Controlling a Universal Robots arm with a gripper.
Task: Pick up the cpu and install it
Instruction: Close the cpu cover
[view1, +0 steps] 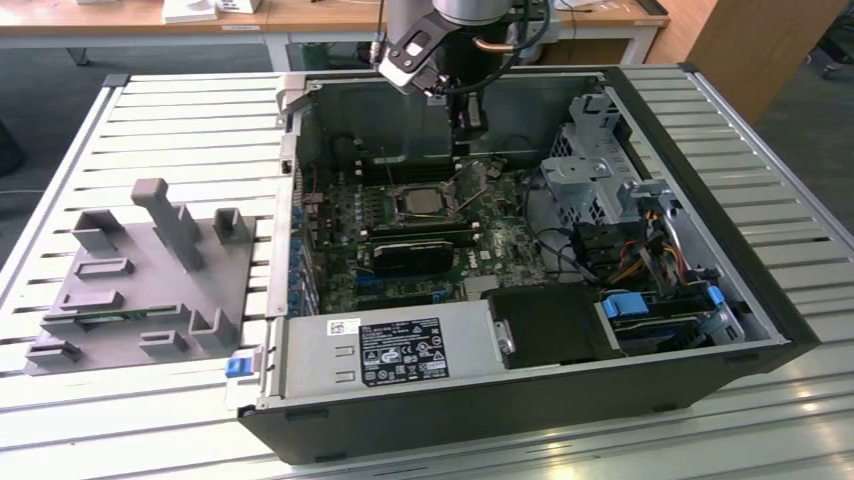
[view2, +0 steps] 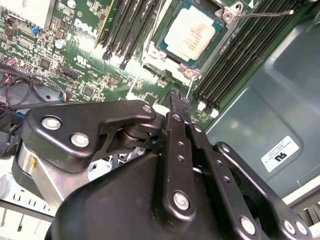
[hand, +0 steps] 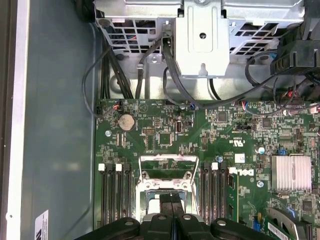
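Where the open computer case (view1: 561, 400) lies on its side on the slatted table (view1: 174, 120), the gripper (view1: 466, 130) is seen hanging inside the case's far end, above the green circuit board (view1: 514, 245). In both wrist views its two black fingers (view2: 175, 130) are pressed flat together, no gap is left between them, and nothing is held.

The cpu (view2: 192, 35) is found lying flat in the square socket (view2: 155, 55) on the board, its silvery top turned up and marked by a pale smear. It is flanked on two sides by rows of long black memory slots (view2: 240, 55), and a thin metal lever (view2: 265, 14) is seen sticking out just beside the socket. The chip is not touched by the gripper: the fingertips are held above the board, near the socket but apart from it.

In the first wrist view a round coin battery (hand: 126, 121) and a finned metal block (hand: 291, 172) are seen on the board, and a metal drive cage (hand: 202, 35) with black cables beneath it is seen beyond the board's edge.

In the exterior view a silver box with labels (view1: 387, 350) is fitted along the case's near side. A grey moulded holder (view1: 134, 270) is set on the table toward the exterior view's left, well apart from the gripper.
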